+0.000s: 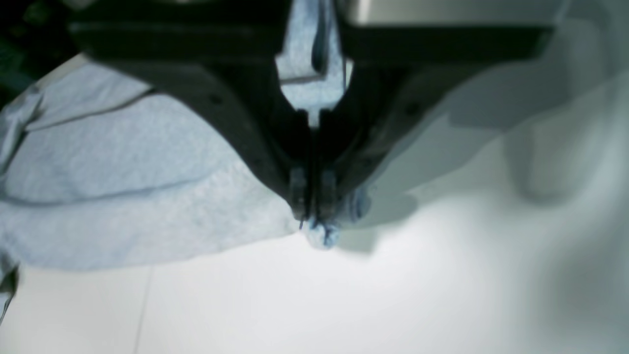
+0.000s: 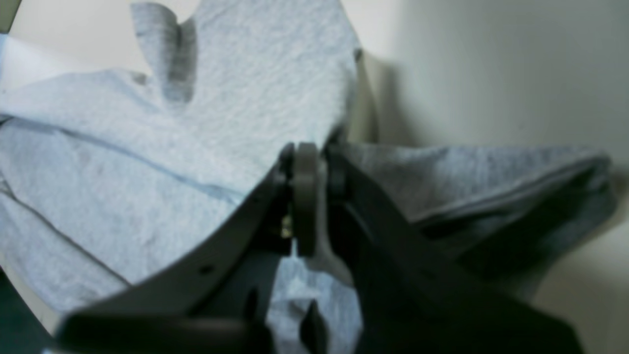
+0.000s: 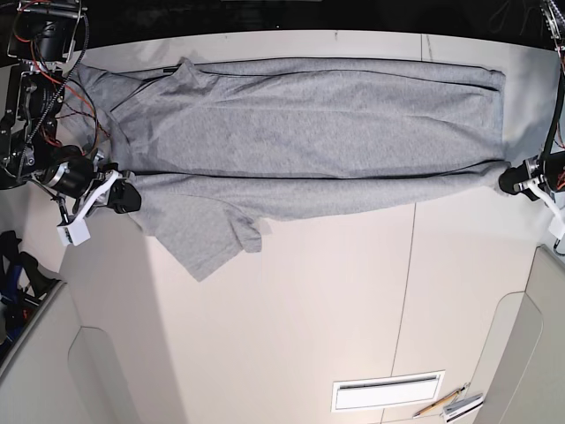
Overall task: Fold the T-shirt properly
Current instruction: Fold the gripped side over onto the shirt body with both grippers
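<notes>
The grey T-shirt point(image 3: 300, 132) lies stretched sideways across the far part of the white table point(image 3: 309, 300), folded lengthwise, plain side up with no lettering showing. One short sleeve point(image 3: 207, 234) sticks out toward the front. My left gripper point(image 3: 508, 180) is at the shirt's right end, shut on its edge; the left wrist view shows the jaws point(image 1: 313, 216) closed on a bunched bit of the cloth point(image 1: 123, 172). My right gripper point(image 3: 132, 198) is at the left end near the sleeve, its jaws point(image 2: 309, 152) shut on the fabric point(image 2: 147, 147).
A white slotted plate point(image 3: 387, 390) and a few small tools point(image 3: 450, 405) lie at the table's front right. A seam point(image 3: 408, 265) runs down the tabletop. Raised white panels stand at both front corners. Red wiring point(image 3: 44, 53) hangs on the arm at the far left.
</notes>
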`<state>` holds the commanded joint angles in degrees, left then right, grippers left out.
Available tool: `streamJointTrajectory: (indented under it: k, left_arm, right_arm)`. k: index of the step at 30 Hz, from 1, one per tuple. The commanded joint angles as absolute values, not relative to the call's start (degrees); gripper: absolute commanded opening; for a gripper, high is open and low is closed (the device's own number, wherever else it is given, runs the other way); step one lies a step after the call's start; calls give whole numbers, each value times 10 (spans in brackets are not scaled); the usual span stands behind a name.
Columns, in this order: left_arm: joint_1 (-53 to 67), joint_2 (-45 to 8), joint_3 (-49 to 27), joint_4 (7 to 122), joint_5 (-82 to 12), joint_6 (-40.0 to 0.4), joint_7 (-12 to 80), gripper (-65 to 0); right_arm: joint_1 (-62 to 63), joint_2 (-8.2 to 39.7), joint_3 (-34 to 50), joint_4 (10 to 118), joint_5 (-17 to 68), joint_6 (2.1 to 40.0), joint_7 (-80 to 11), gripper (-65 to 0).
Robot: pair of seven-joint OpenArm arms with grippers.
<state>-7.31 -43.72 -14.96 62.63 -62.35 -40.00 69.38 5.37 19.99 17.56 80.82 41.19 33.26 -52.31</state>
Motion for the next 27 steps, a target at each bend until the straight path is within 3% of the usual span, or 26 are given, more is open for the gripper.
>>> streamJointTrajectory:
  k: [8, 20, 23, 24, 27]
  left_arm:
    - [-54, -437, -150, 640, -619, -400, 693, -650]
    - [-25, -436, -150, 640, -619, -400, 677, -650]
    - [-25, -437, -150, 640, -619, -400, 670, -650]
    - [-25, -436, -150, 640, -619, -400, 670, -650]
    - [-25, -436, -150, 640, -619, -400, 671, -650]
  right_arm:
    - [2, 200, 229, 816, 430, 335, -524, -650]
    - [-27, 200, 230, 815, 398, 332, -523, -648]
    - [-27, 200, 230, 815, 401, 332, -519, -416]
    - [-27, 200, 230, 815, 401, 331, -519, -380]
    - [-23, 199, 240, 818, 427, 329, -519, -372]
